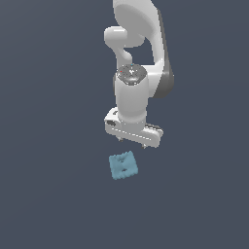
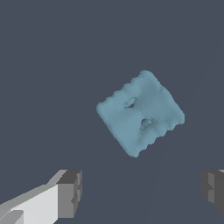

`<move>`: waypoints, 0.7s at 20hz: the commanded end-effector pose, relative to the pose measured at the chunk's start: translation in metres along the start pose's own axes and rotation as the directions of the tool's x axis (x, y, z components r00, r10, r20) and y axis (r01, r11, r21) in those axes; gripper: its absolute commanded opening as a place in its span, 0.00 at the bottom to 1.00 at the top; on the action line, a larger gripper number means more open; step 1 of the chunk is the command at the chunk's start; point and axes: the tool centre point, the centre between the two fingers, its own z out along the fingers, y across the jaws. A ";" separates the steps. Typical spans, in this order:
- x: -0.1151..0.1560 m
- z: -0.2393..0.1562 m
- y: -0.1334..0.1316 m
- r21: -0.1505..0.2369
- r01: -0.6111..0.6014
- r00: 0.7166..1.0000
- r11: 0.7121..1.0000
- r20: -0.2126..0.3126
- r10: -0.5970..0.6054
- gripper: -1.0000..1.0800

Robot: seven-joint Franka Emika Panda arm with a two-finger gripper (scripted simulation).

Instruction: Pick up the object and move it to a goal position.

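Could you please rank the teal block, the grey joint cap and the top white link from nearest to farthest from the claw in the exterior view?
From the open claw:
1. Teal block, just below it in the picture.
2. Grey joint cap, above it on the wrist.
3. Top white link, highest, at the picture's edge.

Flat, even, dim simulator lighting over a plain dark slate-grey background, with no glare and no cast shadows visible. The white arm (image 1: 133, 92) is brightest on top, shading to grey underneath. Edges look slightly soft and jagged; no lens distortion.
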 end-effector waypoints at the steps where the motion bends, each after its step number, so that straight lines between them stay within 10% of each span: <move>1: 0.004 0.007 0.002 -0.004 -0.075 0.997 0.997 0.005 0.075 0.96; 14: 0.025 0.042 0.012 -0.035 -0.437 0.899 0.899 0.011 0.437 0.96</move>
